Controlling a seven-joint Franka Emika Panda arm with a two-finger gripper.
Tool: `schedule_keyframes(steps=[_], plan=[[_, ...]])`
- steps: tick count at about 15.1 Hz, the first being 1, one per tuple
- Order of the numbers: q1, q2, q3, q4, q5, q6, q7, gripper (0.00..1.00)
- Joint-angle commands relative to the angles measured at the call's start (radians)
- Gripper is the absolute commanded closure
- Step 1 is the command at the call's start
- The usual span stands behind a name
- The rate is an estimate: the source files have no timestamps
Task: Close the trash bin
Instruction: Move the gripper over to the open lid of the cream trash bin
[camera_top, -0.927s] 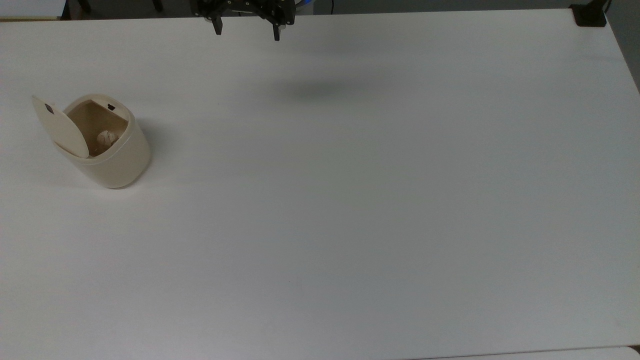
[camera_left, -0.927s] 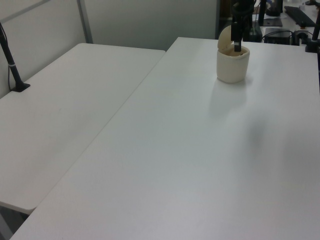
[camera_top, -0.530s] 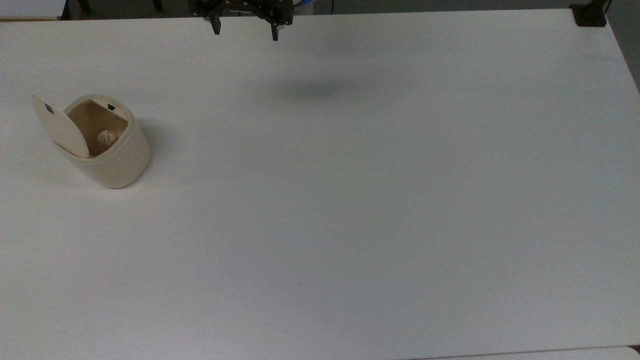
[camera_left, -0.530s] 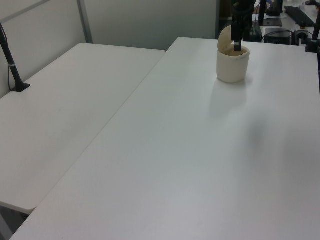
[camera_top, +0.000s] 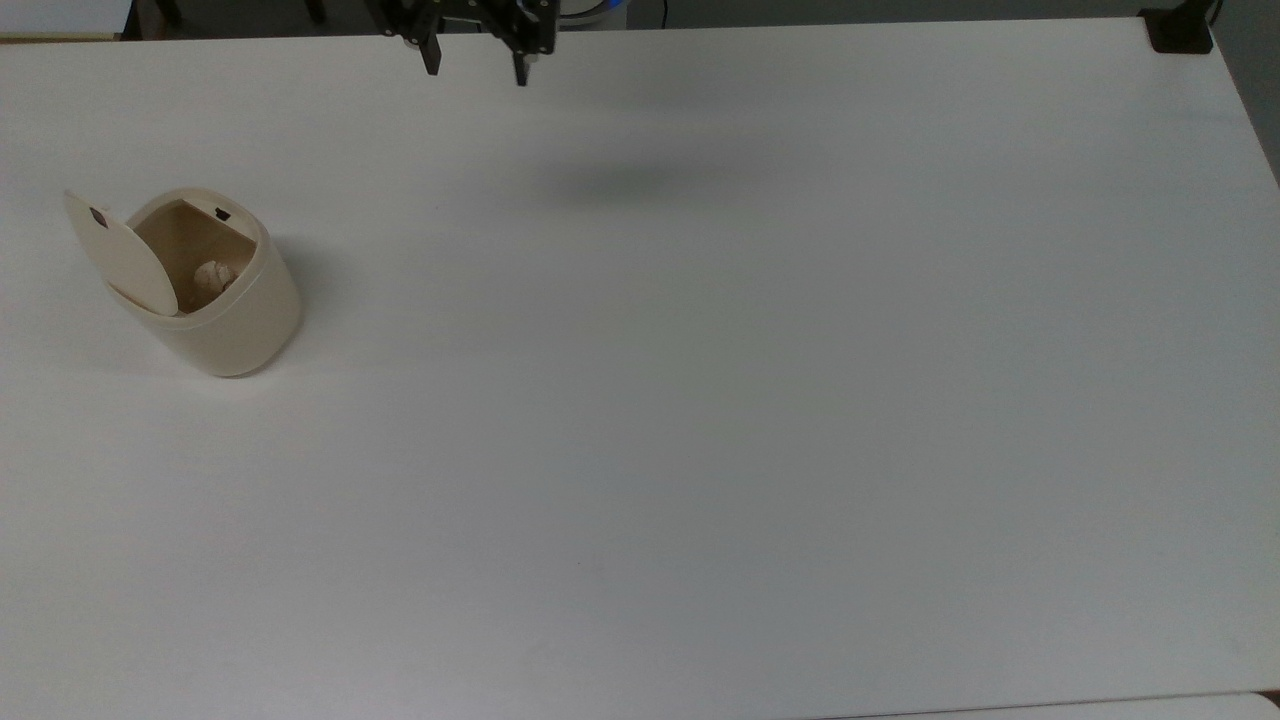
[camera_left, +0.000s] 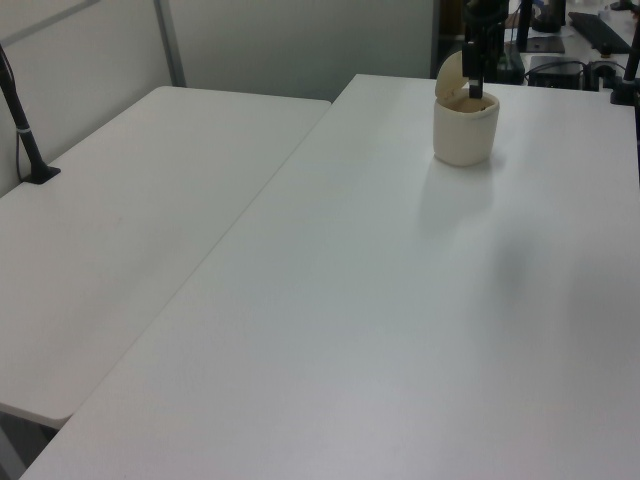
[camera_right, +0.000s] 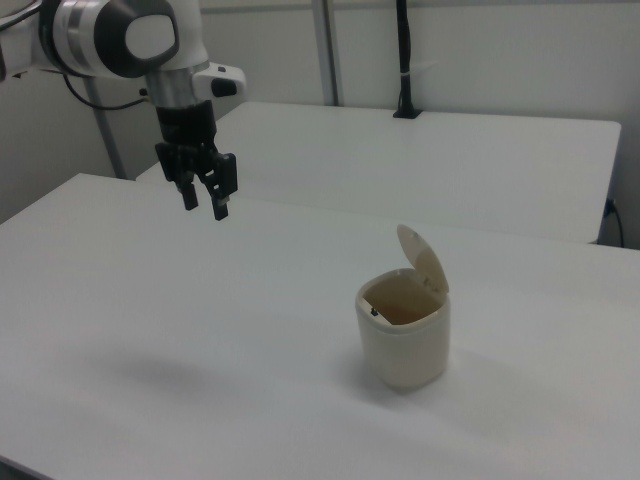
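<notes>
The cream-beige trash bin (camera_top: 225, 315) stands upright near the top view's left edge. Its flat lid (camera_top: 120, 258) is tipped up and open, with a small black tab near the rim. A crumpled wad (camera_top: 213, 275) lies inside. The bin (camera_right: 405, 345) with its raised lid (camera_right: 424, 262) also stands at the right view's centre right, and the bin (camera_left: 465, 125) at the left view's far end. My gripper (camera_top: 476, 65) hangs open high above the table's far edge, well away from the bin and holding nothing. My gripper (camera_right: 205, 200) points down in the right view.
A black clamp mount (camera_top: 1180, 30) sits on the top view's far right corner. A second white table (camera_left: 130, 210) adjoins on the left view's left, with a black pole (camera_left: 22, 120) clamped to it. The broad white tabletop (camera_top: 700, 400) stretches right of the bin.
In the top view the gripper has shifted slightly left and its fingers appear closer together, as they are closing. The bin and lid have not moved.
</notes>
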Motion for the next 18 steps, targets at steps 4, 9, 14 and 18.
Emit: schedule_keyframes(steps=[4, 9, 14, 18], plan=[[-0.005, 0.052, -0.208, 0.066, 0.006, 0.168, 0.095, 1.0], [-0.123, 0.136, -0.236, 0.129, 0.005, 0.337, 0.165, 1.0], [-0.169, 0.231, -0.253, 0.131, -0.006, 0.571, 0.237, 1.0], [-0.172, 0.284, -0.253, 0.131, -0.01, 0.648, 0.235, 1.0]])
